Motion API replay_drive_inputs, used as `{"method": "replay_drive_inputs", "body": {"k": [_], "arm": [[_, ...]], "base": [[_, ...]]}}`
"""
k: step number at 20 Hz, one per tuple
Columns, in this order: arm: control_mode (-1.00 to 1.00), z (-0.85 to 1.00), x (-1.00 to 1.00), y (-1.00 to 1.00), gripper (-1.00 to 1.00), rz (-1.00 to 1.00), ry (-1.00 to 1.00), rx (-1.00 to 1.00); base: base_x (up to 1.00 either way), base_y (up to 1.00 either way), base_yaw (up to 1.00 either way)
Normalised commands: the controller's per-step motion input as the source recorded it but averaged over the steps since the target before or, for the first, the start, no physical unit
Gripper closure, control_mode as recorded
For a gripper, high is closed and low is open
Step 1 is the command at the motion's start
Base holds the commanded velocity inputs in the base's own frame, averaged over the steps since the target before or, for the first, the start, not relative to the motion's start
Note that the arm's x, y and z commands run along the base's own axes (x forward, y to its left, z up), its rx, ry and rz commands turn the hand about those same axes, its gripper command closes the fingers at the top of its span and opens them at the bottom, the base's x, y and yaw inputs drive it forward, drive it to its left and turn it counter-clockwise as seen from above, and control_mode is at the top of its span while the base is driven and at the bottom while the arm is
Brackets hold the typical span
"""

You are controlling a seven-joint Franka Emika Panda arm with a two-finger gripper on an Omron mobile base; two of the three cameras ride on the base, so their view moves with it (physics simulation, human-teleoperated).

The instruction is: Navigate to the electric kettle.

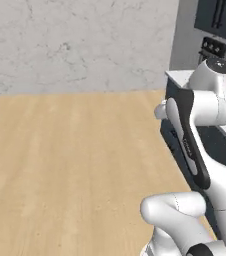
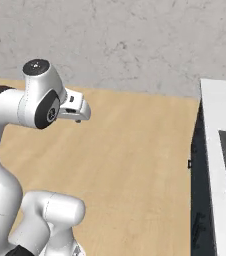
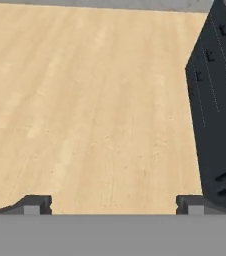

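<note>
The electric kettle is out of view in all three views. My gripper (image 3: 111,206) is open, its two dark fingertips (image 3: 32,204) standing wide apart with nothing between them, pointing down at bare wooden floor (image 3: 85,100). In the right base view the white hand (image 2: 75,110) is held out in front of the folded arm, high above the floor. In the left base view the arm's own link mostly covers the hand (image 1: 160,110).
A run of dark cabinet fronts (image 3: 217,100) under a white counter (image 2: 212,130) stands along the right. A dark panel with knobs (image 1: 212,47) sits at the counter's far end. A grey marbled wall (image 1: 75,40) closes the back. Open floor spreads to the left.
</note>
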Motion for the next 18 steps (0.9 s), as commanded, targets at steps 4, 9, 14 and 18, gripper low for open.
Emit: {"method": "replay_drive_inputs", "body": {"k": [4,9,14,18], "arm": [[1.0,0.0,0.0,0.0,-1.0,0.0,0.0,0.0],[1.0,0.0,0.0,0.0,-1.0,0.0,0.0,0.0],[1.0,0.0,0.0,0.0,-1.0,0.0,0.0,0.0],[1.0,0.0,0.0,0.0,-1.0,0.0,0.0,0.0]], "base": [[0.0,0.0,1.0],[0.0,0.0,1.0],[0.0,0.0,1.0],[0.0,0.0,1.0]]}}
